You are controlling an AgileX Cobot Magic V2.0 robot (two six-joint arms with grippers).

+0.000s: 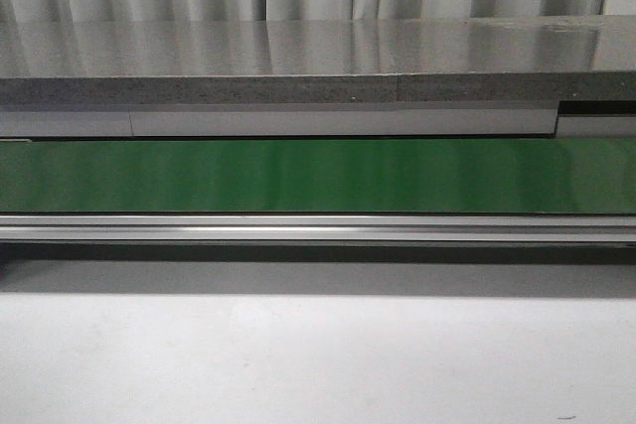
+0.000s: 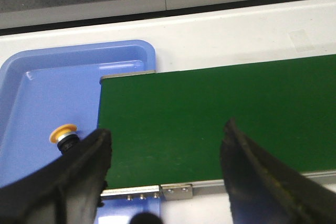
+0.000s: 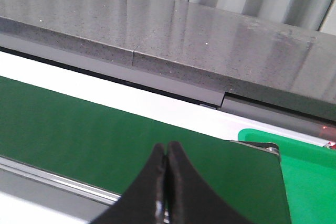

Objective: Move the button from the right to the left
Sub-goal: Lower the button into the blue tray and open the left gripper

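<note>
The button (image 2: 65, 134), with a yellow-orange cap on a dark body, lies in the blue tray (image 2: 47, 90) at the left end of the green belt (image 2: 210, 119). It is partly hidden behind my left finger (image 2: 79, 177). My left gripper (image 2: 165, 150) is open and empty above the belt's end, the button just outside its left finger. My right gripper (image 3: 167, 153) is shut and empty above the belt (image 3: 105, 129), near its right end. Neither gripper nor the button shows in the front view.
A green tray (image 3: 310, 177) sits past the belt's right end. The belt (image 1: 318, 176) runs across the front view, with a metal rail (image 1: 318, 228) before it and a grey stone ledge (image 1: 318, 57) behind. White table (image 1: 318, 354) lies in front.
</note>
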